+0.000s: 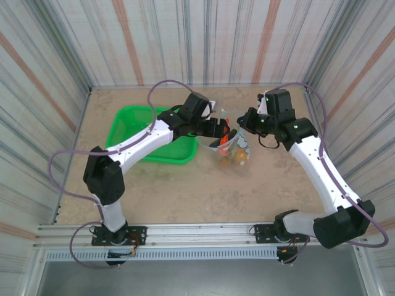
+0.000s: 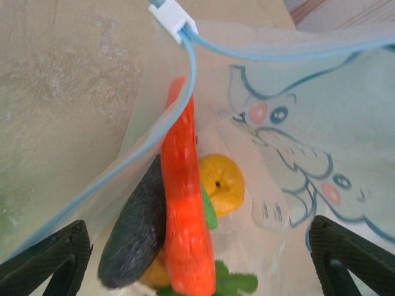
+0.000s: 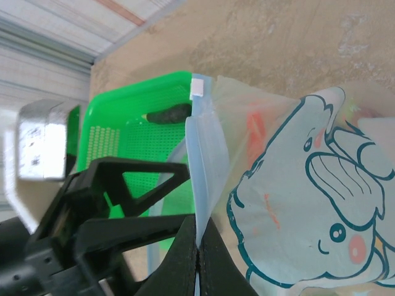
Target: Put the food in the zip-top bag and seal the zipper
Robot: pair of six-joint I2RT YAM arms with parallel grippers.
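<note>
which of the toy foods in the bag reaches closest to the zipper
The orange carrot: its tip reaches up to the blue zipper, while the dark eggplant and the round orange sit lower in the zip-top bag.

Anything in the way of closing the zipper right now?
Probably the carrot: it stands on end in the zip-top bag, tip up at the zipper strip just below the slider. Eggplant and orange lie lower, clear of it.
</note>
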